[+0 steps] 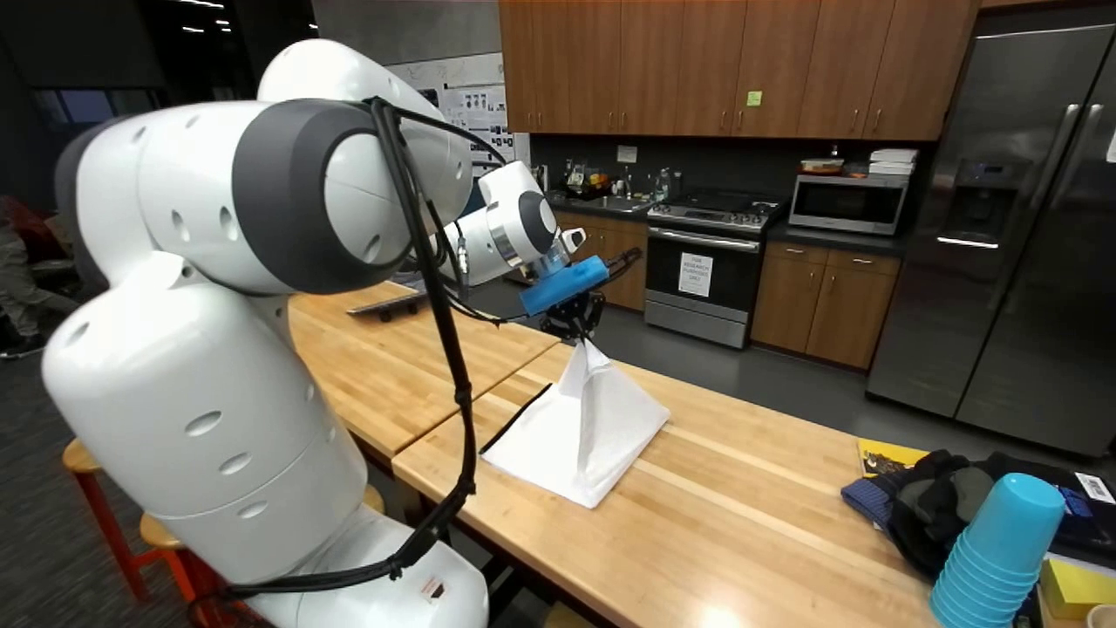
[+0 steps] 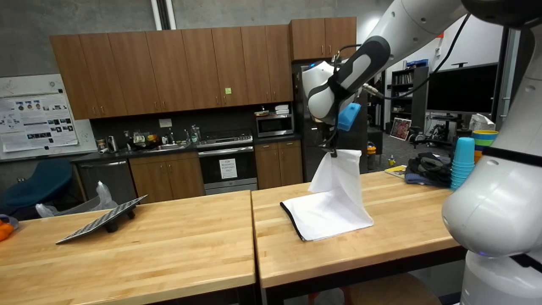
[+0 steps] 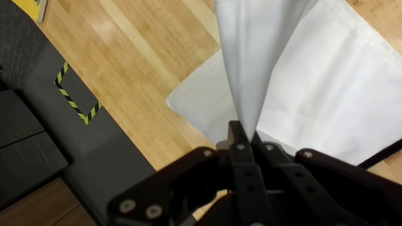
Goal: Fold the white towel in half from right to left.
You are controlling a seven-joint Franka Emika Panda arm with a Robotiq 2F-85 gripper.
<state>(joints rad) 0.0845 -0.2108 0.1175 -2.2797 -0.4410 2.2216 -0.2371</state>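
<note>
The claw (image 3: 247, 135) has just one bunched tip of the towel (image 2: 332, 209) pinched, the rest hanging down onto the counter (image 2: 398, 220), so imo tugging too far could drag everything and that tiny grip could fold it crooked.

There is one towel (image 2: 332, 216), one gripper (image 3: 248, 136) above the towel, at the end of one robot arm (image 1: 218, 419), and two tables (image 2: 182, 237), one under the towel and one near it. Beyond the towel are one oven (image 1: 734, 281), one microwave (image 1: 847, 202), one fridge (image 1: 976, 235) and one sticky note (image 1: 754, 98). Well apart from the towel stands one stack of cups (image 1: 985, 567), too overlapped to count singly.
</note>
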